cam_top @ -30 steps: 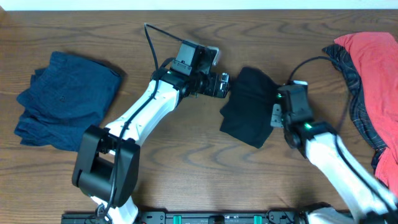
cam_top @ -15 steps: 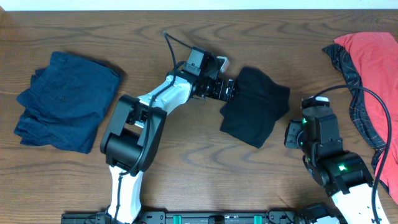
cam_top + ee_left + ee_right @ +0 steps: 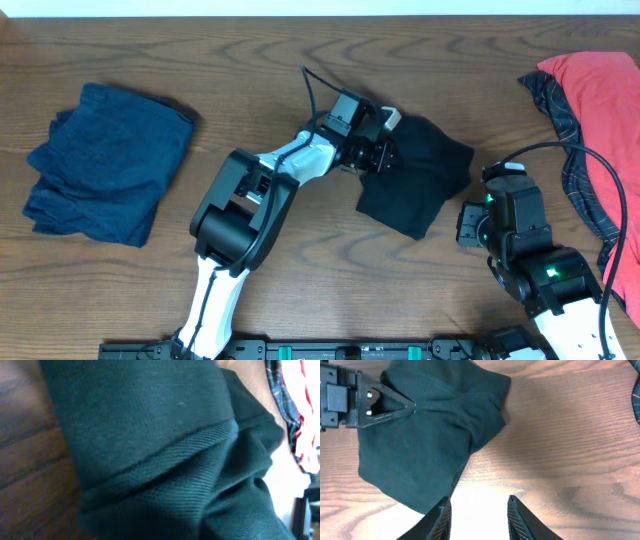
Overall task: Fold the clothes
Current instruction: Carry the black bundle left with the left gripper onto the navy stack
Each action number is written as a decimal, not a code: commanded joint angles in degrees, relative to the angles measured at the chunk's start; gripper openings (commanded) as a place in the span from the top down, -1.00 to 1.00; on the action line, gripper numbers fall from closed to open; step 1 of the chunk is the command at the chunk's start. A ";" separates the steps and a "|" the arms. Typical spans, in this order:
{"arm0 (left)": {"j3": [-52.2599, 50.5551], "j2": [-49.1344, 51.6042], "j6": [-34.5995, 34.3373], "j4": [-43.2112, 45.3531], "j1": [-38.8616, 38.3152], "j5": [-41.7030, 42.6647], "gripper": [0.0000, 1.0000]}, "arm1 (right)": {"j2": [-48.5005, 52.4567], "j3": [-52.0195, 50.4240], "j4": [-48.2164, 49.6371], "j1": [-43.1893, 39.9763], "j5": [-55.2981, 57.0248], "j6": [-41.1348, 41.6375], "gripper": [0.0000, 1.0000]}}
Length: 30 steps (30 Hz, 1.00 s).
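The black shirt (image 3: 418, 180) lies folded into a small bundle at the table's middle. My left gripper (image 3: 386, 156) is at its upper left edge, and its fingers (image 3: 395, 406) come together to a point on the fabric, shut on the shirt. Black fabric (image 3: 150, 435) fills the left wrist view, with a hem seam running across it. My right gripper (image 3: 477, 505) hovers open over bare wood off the shirt's lower right corner (image 3: 427, 505), with nothing between its fingers. From overhead the right gripper (image 3: 468, 224) sits right of the shirt.
A folded navy garment (image 3: 105, 160) lies at the far left. A red garment (image 3: 600, 100) over dark plaid cloth (image 3: 566, 150) is heaped at the right edge. Cables trail from both arms.
My left gripper has moved right and closed on the shirt's edge, and the shirt has barely shifted. My right arm pulled back off the shirt toward the front right.
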 commanded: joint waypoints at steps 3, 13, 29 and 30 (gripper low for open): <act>1.25 -1.16 -2.64 -4.44 2.58 -6.32 0.88 | -0.42 0.61 -0.44 -0.33 -0.33 -0.63 0.30; 1.25 -22.77 -2.60 -19.12 14.78 -35.91 0.88 | -0.42 0.61 -0.59 -0.33 -0.28 -0.63 0.30; 0.83 -39.21 -2.60 -24.44 45.59 -39.12 0.88 | -0.42 0.61 -0.70 -0.33 -0.09 -0.63 0.31; 0.66 -38.99 -2.60 -24.48 47.30 -39.12 0.88 | -0.42 0.61 -0.70 -0.33 -0.09 -0.63 0.31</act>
